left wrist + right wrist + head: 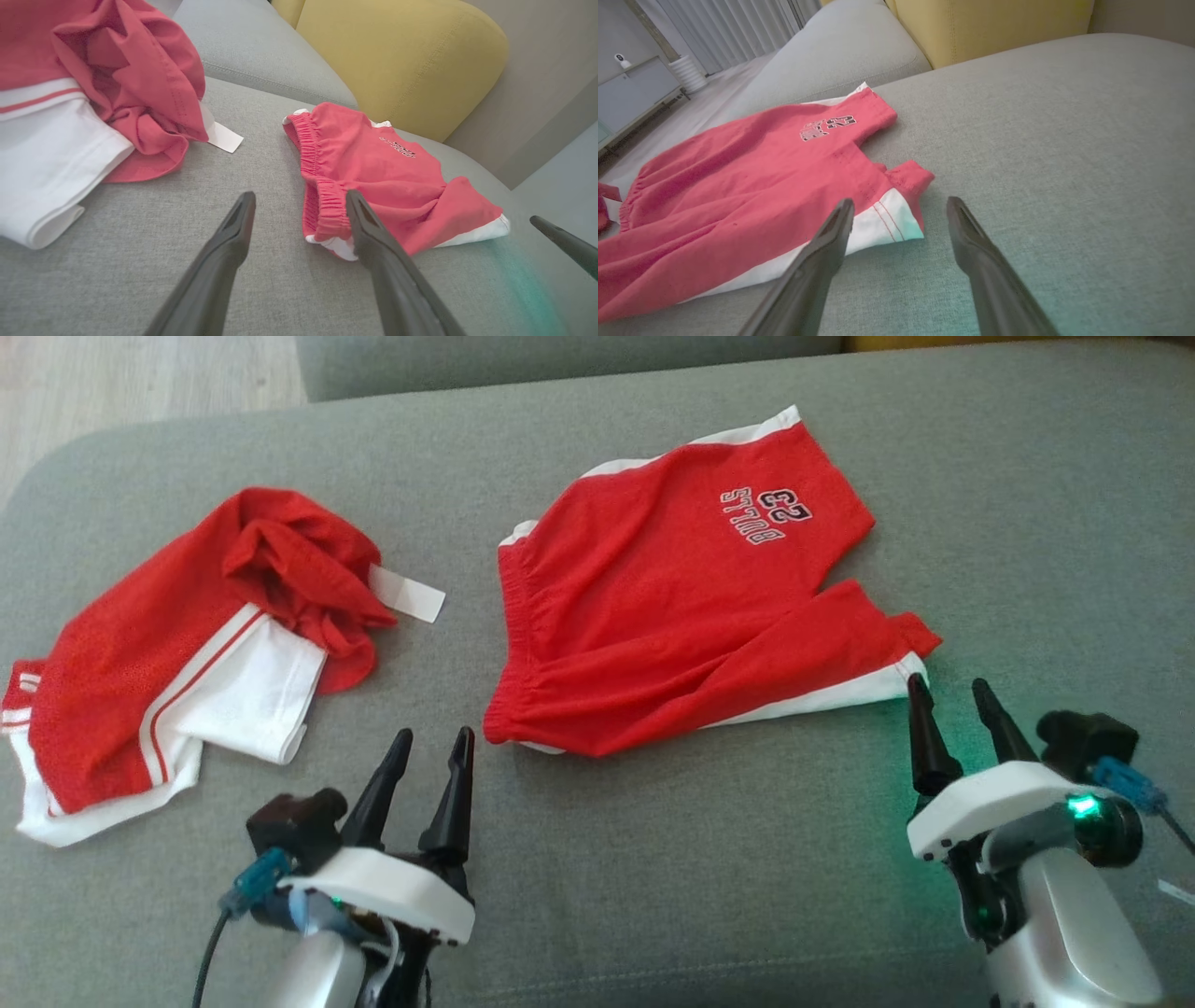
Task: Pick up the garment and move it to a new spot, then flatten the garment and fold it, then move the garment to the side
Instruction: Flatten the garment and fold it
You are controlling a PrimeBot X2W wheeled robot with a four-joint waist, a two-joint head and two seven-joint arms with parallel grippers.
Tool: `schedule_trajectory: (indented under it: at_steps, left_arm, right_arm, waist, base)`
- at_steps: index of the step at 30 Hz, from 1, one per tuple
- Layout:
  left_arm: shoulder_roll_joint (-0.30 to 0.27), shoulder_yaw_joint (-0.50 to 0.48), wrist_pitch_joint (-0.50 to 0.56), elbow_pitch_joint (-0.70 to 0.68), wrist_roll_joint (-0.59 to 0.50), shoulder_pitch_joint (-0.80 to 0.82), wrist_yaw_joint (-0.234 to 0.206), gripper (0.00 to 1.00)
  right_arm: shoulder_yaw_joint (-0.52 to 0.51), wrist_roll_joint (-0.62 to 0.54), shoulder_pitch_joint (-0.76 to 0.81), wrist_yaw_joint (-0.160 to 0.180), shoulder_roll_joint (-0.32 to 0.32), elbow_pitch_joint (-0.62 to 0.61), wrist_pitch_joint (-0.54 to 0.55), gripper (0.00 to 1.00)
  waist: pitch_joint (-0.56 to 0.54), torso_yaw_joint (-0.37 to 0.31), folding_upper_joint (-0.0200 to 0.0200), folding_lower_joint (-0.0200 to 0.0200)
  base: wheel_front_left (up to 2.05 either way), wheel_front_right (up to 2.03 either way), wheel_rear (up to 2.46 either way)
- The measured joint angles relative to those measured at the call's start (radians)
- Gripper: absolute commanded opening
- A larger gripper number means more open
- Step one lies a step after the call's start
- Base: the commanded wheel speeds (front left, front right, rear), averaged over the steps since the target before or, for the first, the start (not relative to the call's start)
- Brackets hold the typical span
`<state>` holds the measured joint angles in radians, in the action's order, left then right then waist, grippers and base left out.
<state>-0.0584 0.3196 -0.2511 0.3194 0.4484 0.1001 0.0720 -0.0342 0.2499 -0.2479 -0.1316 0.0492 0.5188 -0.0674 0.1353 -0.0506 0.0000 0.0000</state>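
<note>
Overhead, I see the red shorts (681, 597) lying mid-cushion (653, 859), with my left gripper (434, 735) spread empty at their 7 o'clock and my right gripper (948, 683) spread empty at 4. Left wrist: the waistband corner (327, 205) is just ahead, so I'd pinch deep. Right wrist: the hem corner (896, 219) is ahead, so I'd catch both layers.

Matt red cloth shorts (672, 607) on grey, coarsely woven sofa cushion (747, 859)
</note>
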Motion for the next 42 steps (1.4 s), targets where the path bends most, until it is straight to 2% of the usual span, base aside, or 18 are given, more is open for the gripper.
schedule_trajectory:
  at_steps: [6,19,20,21,22,23,25,36,42]
  left_arm:
    - [0.001,-0.001,0.000,0.008,-0.007,0.028,0.009,1.00]
    - [0.005,-0.003,0.000,0.017,-0.023,0.030,0.018,1.00]
    - [0.005,-0.004,0.000,0.019,-0.024,0.030,0.018,1.00]
    - [0.005,-0.004,0.000,0.022,-0.024,0.031,0.022,1.00]
    - [0.005,-0.004,0.000,0.025,-0.024,0.032,0.025,1.00]
    - [0.006,-0.004,0.000,0.027,-0.024,0.033,0.025,1.00]
    - [0.006,-0.004,0.000,0.030,-0.024,0.034,0.025,1.00]
    - [0.007,-0.005,0.000,0.042,-0.025,0.034,0.024,1.00]
    - [0.007,-0.003,0.000,0.043,-0.022,0.031,0.016,1.00]
  right_arm:
    - [0.004,-0.005,-0.043,0.000,0.003,0.082,0.024,1.00]
    - [0.033,0.004,-0.096,0.000,0.022,0.169,0.014,1.00]
    - [0.034,0.005,-0.097,0.000,0.022,0.174,0.013,0.93]
    - [0.036,0.005,-0.097,0.000,0.023,0.178,0.011,0.77]
    - [0.038,0.006,-0.097,0.000,0.023,0.180,0.008,0.36]
    - [0.040,0.010,-0.098,0.000,0.023,0.185,0.005,0.20]
    - [0.046,0.016,-0.103,0.000,0.025,0.194,0.004,0.00]
    - [0.064,0.023,-0.108,0.000,0.030,0.205,-0.017,0.00]
    - [0.055,0.044,-0.074,0.000,0.032,0.171,-0.016,0.00]
  waist:
    - [0.023,0.013,0.0000,0.0000]
    - [0.047,0.025,0.0000,0.0000]
    - [0.048,0.025,0.0000,0.0000]
    - [0.048,0.025,0.0000,0.0000]
    - [0.049,0.025,0.0000,0.0000]
    - [0.049,0.026,0.0000,0.0000]
    - [0.048,0.026,0.0000,0.0000]
    - [0.019,0.016,0.0000,0.0000]
    - [-0.004,0.004,0.0000,0.0000]
  base:
    - [0.00,0.00,0.00]
    - [0.00,0.00,0.00]
    - [0.00,0.00,0.00]
    - [0.00,0.00,0.00]
    - [0.00,0.00,0.00]
    - [0.00,0.00,0.00]
    - [0.00,0.00,0.00]
    - [0.00,0.00,0.00]
    - [0.00,0.00,0.00]
